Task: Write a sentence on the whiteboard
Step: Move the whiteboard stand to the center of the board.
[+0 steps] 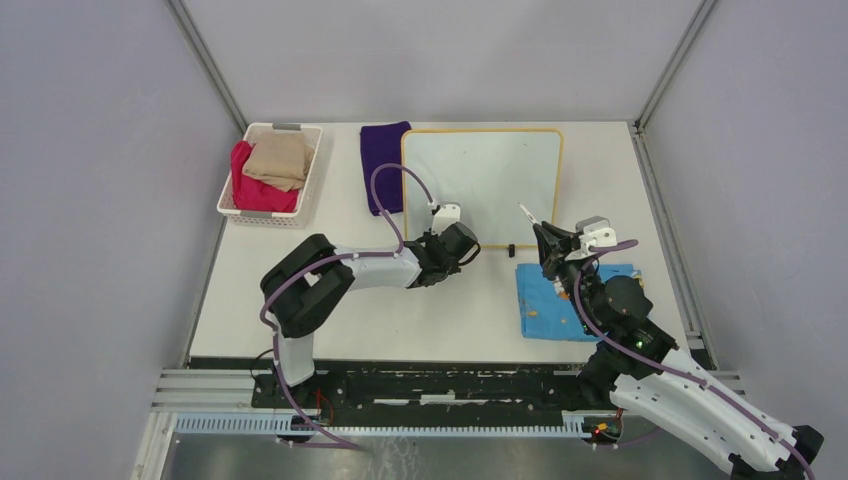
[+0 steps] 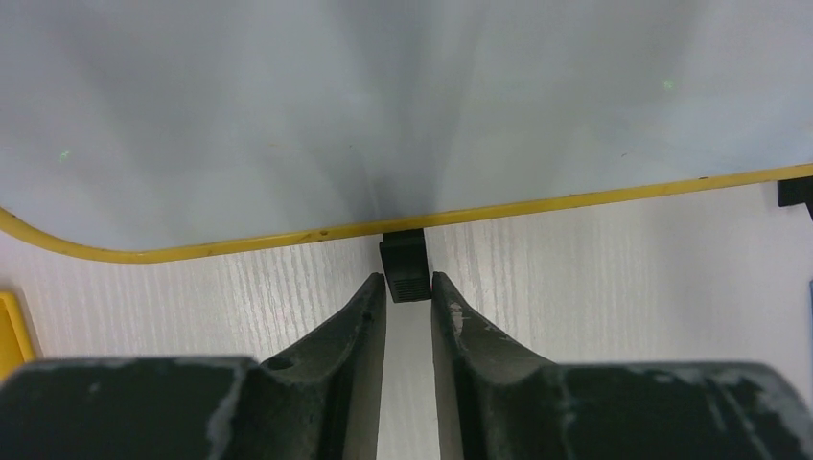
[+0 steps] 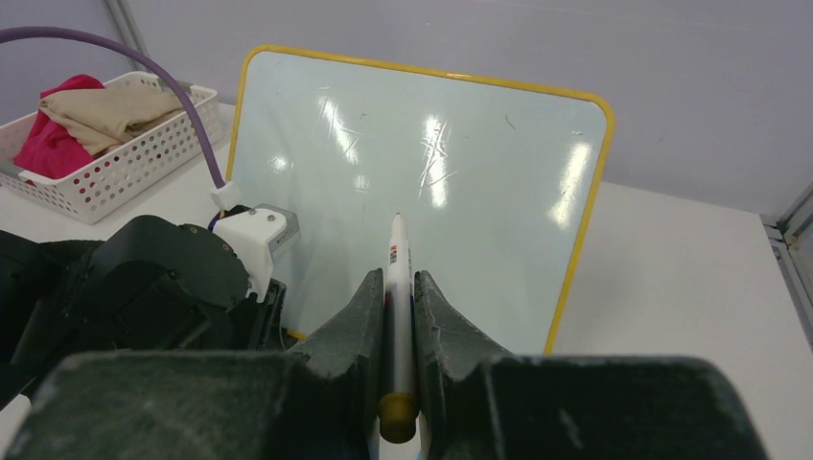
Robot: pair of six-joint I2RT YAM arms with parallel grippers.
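The left hand [image 2: 407,287] has its fingers nearly together on either side of a small black clip foot [image 2: 403,257] at the near edge of the large white whiteboard with a yellow frame [image 1: 480,170]; whether they pinch it cannot be told. The right hand [image 3: 398,283], at the board's near right corner, is clamped on a white marker pen [image 3: 397,247] that points over the board. The whiteboard stands leaning back on the white desk [image 1: 440,320]. Left of the board, a white perforated plastic basket [image 1: 311,170] holds a red cloth [image 1: 250,188] and a beige cloth [image 1: 279,160] on top. A purple cloth [image 1: 381,160] lies just beside the board's left edge.
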